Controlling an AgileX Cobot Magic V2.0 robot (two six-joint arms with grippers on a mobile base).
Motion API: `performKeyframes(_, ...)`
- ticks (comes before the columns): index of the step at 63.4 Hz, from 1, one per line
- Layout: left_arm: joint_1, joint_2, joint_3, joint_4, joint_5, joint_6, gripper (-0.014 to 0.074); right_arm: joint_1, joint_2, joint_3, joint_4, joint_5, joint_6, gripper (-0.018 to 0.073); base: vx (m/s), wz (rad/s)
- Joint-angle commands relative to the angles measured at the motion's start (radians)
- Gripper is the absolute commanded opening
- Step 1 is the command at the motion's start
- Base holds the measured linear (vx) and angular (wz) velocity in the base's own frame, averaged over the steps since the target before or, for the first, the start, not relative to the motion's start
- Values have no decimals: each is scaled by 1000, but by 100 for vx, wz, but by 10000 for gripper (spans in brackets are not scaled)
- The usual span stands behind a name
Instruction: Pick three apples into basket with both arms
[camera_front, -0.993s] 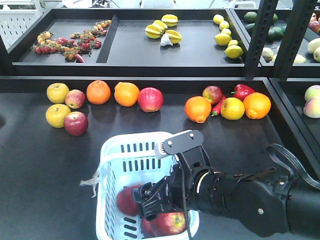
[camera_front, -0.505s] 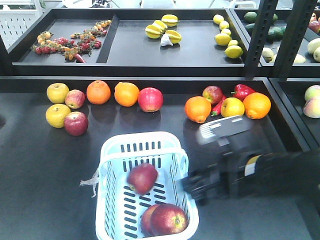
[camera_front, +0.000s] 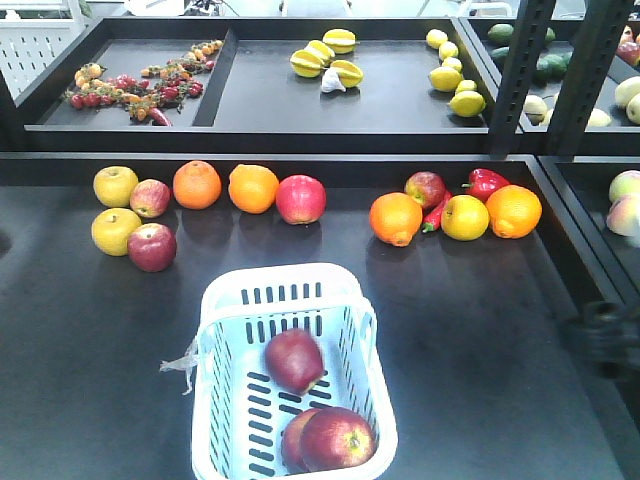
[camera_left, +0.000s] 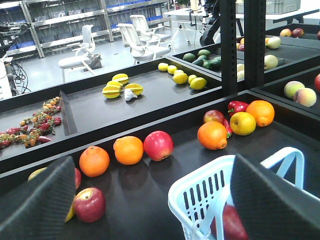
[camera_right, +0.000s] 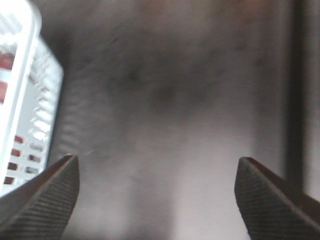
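Right black end effector (camera_right: 155, 200) withdrawing right, jaws wide, empty; left end effector (camera_left: 150, 200) hanging wide, empty. Three dark-red apples (camera_front: 295, 360) now lying in pale slotted plastic basket (camera_front: 215, 400); task looking complete.

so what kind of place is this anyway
Probably a lab mock-up of a grocery produce section. Fruit sits loose on black display shelves, a white basket holds apples, and the left wrist view shows office chairs and storage racks behind.
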Motion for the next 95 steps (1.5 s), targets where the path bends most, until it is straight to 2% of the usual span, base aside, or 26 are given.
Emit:
performKeyframes(1, 2, 10, -23, 1, -68, -10, 593, -45, -95, -21, -5, 3, -27, 592, 0, 0)
performKeyframes(29, 2, 10, -23, 1, -68, -10, 593, -54, -417, -21, -20, 48, -20, 592, 0, 0)
performKeyframes(95, 2, 10, -23, 1, -68, -10, 593, -54, -432, -21, -28, 37, -21, 592, 0, 0)
